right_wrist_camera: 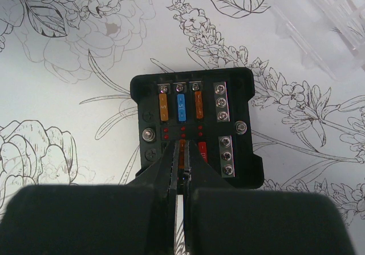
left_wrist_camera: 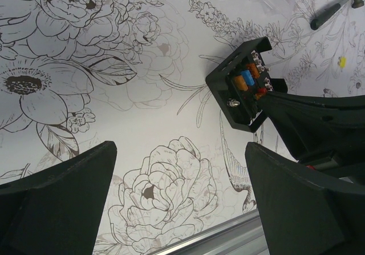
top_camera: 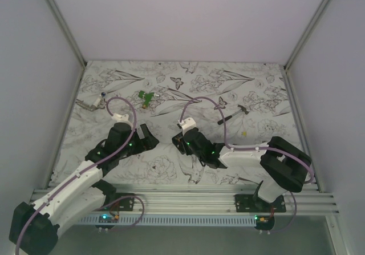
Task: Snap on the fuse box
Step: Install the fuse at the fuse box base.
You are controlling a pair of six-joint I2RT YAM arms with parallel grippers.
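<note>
The fuse box (right_wrist_camera: 197, 124) is a small black square box lying flat on the flower-printed table, with orange, blue and red fuses and silver screws showing inside. It also appears in the left wrist view, fuse box (left_wrist_camera: 242, 84). My right gripper (right_wrist_camera: 183, 152) is shut, its tips down on the box's near half, and a thin slit between them shows an orange fuse. I cannot tell if that fuse is pinched. My left gripper (left_wrist_camera: 181, 149) stands open to the left of the box, above bare table, with nothing between its fingers. From above, the right gripper (top_camera: 183, 142) hides part of the box.
A clear plastic piece (right_wrist_camera: 325, 21) lies beyond the box to the right. Further back are a green plastic piece (top_camera: 147, 97), a thin black stick-like tool (top_camera: 231, 115), a metal tool (top_camera: 91, 104) at the left and a tiny yellow bit (top_camera: 244, 133). White walls enclose the table.
</note>
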